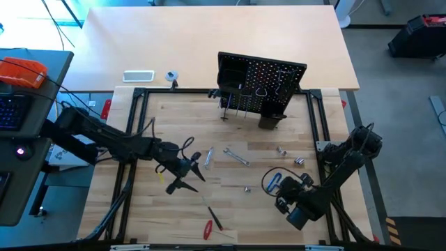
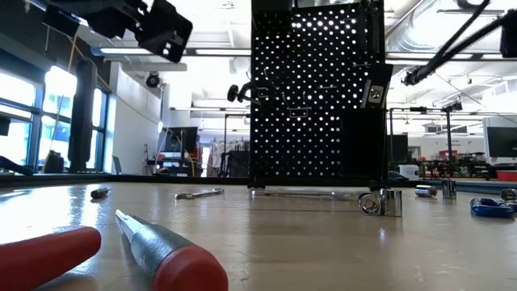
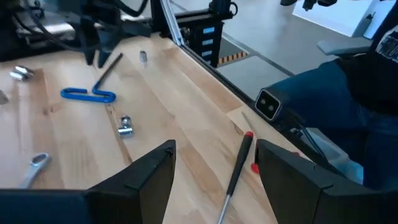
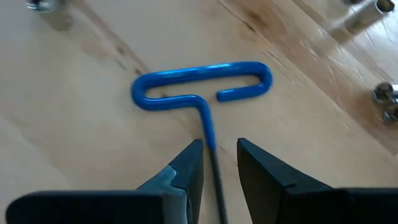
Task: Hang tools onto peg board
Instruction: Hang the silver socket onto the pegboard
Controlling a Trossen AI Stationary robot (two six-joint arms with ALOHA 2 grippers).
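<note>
1. A wooden table spans the scene.
2. A small white device lies on its far part.
3. An orange object sits on a side desk, by a keyboard.

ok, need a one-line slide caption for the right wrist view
Right gripper straddles the dark shaft of the blue-handled hex key lying flat on the wooden table, jaws not visibly closed on it.

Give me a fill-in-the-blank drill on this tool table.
The right claw straddles the shaft of the ___ hex key. The left claw is ___, with nothing between its jaws. The peg board stands ___ on the table.
Missing words: blue; open; upright.
</note>
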